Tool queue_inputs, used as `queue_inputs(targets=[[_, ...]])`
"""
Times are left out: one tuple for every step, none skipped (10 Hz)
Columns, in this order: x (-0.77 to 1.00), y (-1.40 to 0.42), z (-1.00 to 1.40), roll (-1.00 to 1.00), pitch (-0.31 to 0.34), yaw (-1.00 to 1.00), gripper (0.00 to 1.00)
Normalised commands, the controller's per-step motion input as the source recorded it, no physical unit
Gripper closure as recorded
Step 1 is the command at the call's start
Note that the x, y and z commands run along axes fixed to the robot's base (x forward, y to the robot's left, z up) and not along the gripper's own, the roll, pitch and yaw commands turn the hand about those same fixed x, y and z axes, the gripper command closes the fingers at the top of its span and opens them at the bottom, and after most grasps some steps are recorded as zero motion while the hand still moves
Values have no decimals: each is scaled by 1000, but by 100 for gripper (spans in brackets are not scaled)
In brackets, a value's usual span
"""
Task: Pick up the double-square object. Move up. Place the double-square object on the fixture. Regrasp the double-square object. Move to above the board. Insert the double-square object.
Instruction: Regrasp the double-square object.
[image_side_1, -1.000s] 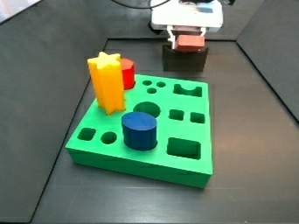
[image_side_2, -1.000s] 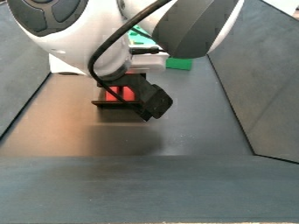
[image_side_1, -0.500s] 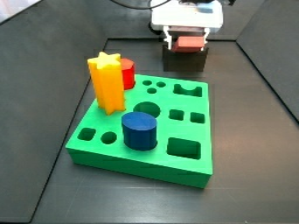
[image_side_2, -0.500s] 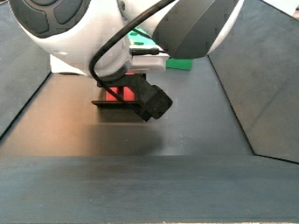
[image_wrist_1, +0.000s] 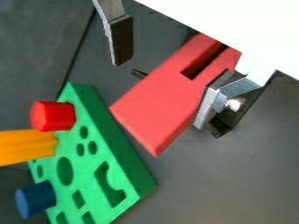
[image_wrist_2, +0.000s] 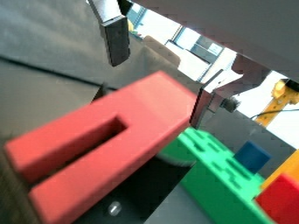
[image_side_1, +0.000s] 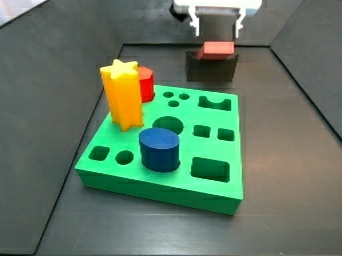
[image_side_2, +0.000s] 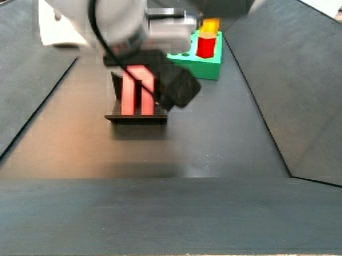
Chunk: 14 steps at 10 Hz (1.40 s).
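Now the double-square object (image_side_1: 218, 48) rests on the fixture (image_side_1: 211, 68) at the far end of the table, its red length lying along the fixture's top in a side view (image_side_2: 138, 92). A second ago the gripper (image_side_1: 218, 18) stood low over the piece, fingers on either side of it; it has since risen and hangs above it, apart from the red block. Its jaws are spread and hold nothing: in both wrist views the silver fingers (image_wrist_1: 118, 35) (image_wrist_2: 114, 39) stand clear of the block (image_wrist_1: 176, 92) (image_wrist_2: 100, 144), with a gap showing at the one finger. The green board (image_side_1: 167, 150) lies nearer, unmoved, still carrying the yellow star prism (image_side_1: 122, 96), the red cylinder (image_side_1: 144, 84) and the blue cylinder (image_side_1: 162, 150)
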Motion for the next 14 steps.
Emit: queue_inputs(targets=[[-28, 4, 757, 52, 94, -11, 0], [-23, 2, 511, 45, 91, -28, 0], [-21, 2, 318, 42, 79, -41, 0], [13, -1000, 979, 1000, 58, 5, 0], [16, -1000, 915, 1000, 56, 5, 0], [-20, -1000, 898, 1000, 47, 5, 0], [-48, -1000, 873, 1000, 42, 4, 0], [-69, -784, 586, 1000, 33, 3, 0], [-64, -660, 434, 1000, 31, 3, 0], [-45, -404, 125, 1000, 27, 3, 0], [-23, -211, 29, 1000, 24, 3, 0], [-26, -24, 49, 1000, 23, 3, 0], [-24, -18, 39, 1000, 21, 3, 0], [-15, -44, 20, 1000, 17, 4, 0]])
